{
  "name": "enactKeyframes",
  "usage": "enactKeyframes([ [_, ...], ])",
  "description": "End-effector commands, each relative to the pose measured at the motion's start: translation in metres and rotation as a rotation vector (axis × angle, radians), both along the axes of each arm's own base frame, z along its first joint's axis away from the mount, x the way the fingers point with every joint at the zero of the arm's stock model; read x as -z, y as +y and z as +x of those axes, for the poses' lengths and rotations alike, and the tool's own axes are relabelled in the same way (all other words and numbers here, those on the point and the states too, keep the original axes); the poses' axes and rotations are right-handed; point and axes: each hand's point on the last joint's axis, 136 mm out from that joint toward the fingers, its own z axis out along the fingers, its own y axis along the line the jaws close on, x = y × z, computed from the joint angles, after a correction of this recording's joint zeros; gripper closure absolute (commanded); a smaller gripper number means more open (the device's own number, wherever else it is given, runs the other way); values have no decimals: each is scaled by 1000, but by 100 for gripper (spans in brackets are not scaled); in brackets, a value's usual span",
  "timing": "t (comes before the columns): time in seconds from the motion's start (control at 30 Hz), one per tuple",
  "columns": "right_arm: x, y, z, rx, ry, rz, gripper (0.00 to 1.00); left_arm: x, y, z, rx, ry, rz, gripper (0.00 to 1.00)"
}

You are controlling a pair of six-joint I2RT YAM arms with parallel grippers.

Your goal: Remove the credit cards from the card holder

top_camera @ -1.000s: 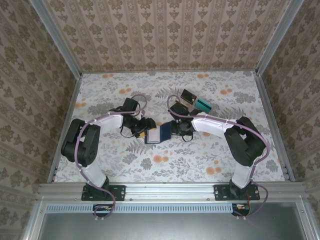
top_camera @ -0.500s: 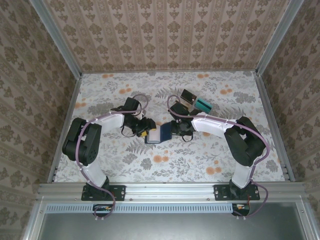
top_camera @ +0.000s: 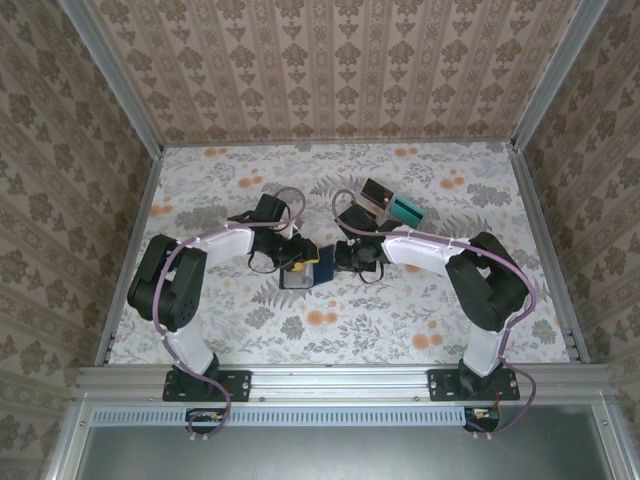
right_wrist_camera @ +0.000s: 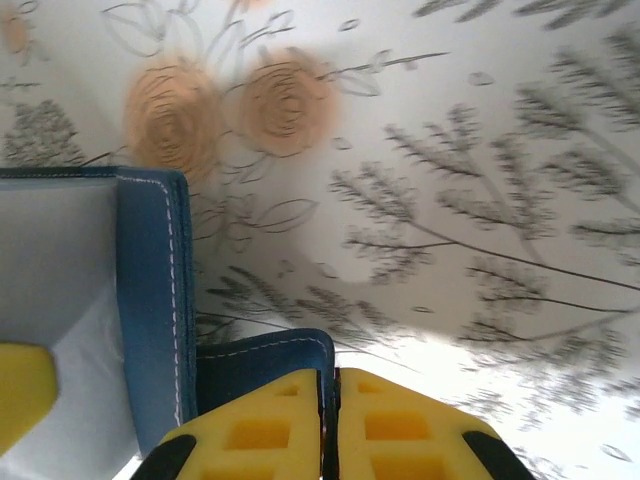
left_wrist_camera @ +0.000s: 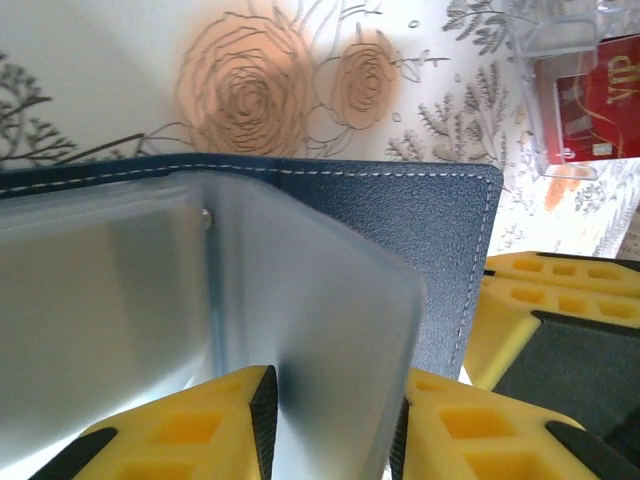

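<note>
The card holder (top_camera: 303,273) lies open on the floral table between both arms, navy outside (left_wrist_camera: 400,230) and frosted grey-blue leaves inside. My left gripper (left_wrist_camera: 335,430) stands over it with its jaws partly apart. One translucent inner leaf (left_wrist_camera: 330,320) slants across the gap between the yellow fingers (left_wrist_camera: 190,435). My right gripper (right_wrist_camera: 328,420) is shut on the holder's small navy tab (right_wrist_camera: 262,360), at the holder's right edge (right_wrist_camera: 150,290). The credit cards are in the clear tray behind my right gripper.
A clear plastic tray (top_camera: 388,203) with red and teal contents stands behind the right gripper; its corner and a red item (left_wrist_camera: 590,110) show in the left wrist view. Cage walls ring the floral table (top_camera: 420,310).
My left gripper has moved right over the open holder and its jaws have narrowed around an inner leaf. The holder has shifted slightly left. The right gripper keeps its hold on the tab.
</note>
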Motion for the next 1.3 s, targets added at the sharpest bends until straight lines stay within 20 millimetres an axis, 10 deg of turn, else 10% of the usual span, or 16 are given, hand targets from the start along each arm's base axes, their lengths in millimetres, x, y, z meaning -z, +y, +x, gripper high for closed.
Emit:
enactKeyframes([
  [0.0,3,26,-6,-67,25,98,89,-14,8,2,-5,-42,18,65],
  [0.4,-12,-5,0,2,-52,-18,69,-26,-14,-1,35,-57,-65,56],
  [0.77,-48,-7,3,24,-159,86,55,22,-6,-1,22,-11,96,56],
  [1.27,-28,46,-13,-67,-42,138,83,23,-6,-1,9,-16,111,77],
])
